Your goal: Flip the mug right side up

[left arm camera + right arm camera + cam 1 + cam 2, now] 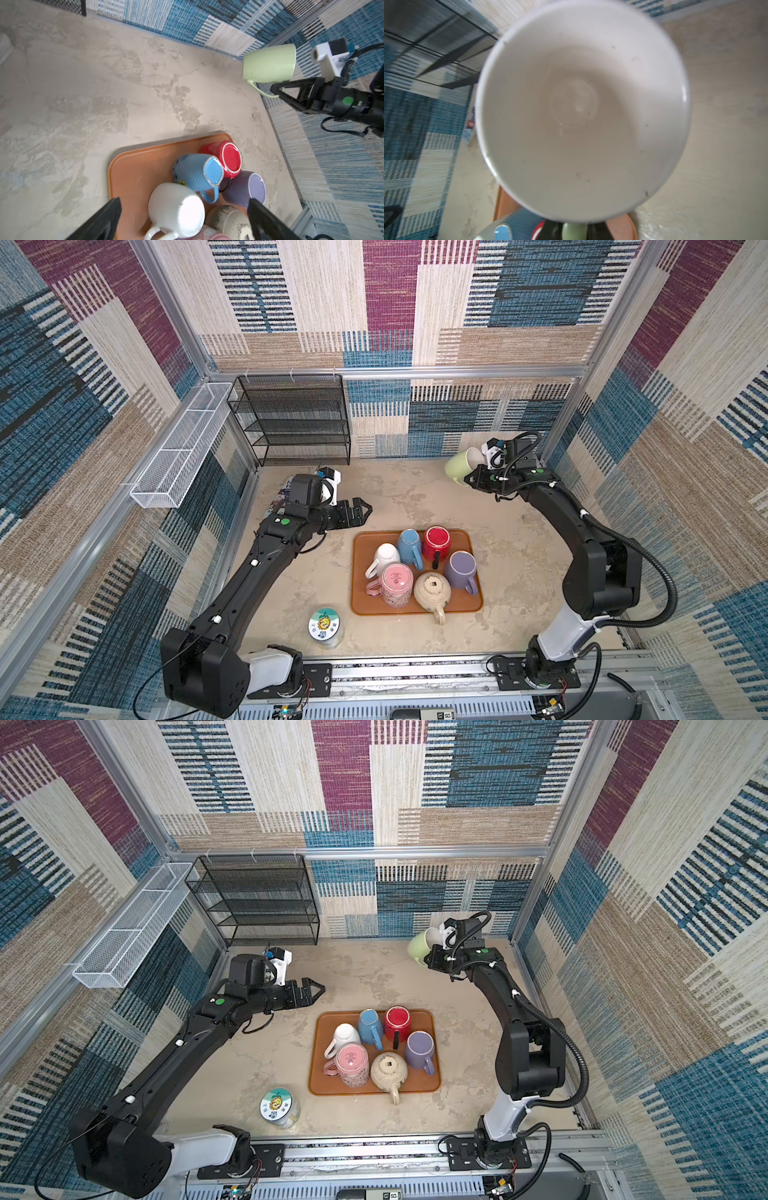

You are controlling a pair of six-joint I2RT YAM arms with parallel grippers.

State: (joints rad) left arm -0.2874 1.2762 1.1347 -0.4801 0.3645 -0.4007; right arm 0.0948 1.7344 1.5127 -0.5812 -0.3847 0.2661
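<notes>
A light green mug (460, 467) (420, 947) hangs in the air at the back right, lying roughly on its side. My right gripper (472, 481) (433, 962) is shut on its handle. The left wrist view shows the mug (269, 63) with the right gripper (276, 91) clamped on the handle loop. The right wrist view looks straight into the mug's white inside (581, 104), with the right gripper (574, 228) on the green handle. My left gripper (362, 510) (316, 992) (185, 200) stands open and empty, just left of the tray's back corner.
An orange tray (360, 605) (318, 1077) (128, 166) holds several upside-down mugs. A jar with a sunflower lid (325, 626) stands at the front left. A black mesh rack (291, 418) and a white wire basket (183, 448) line the back left.
</notes>
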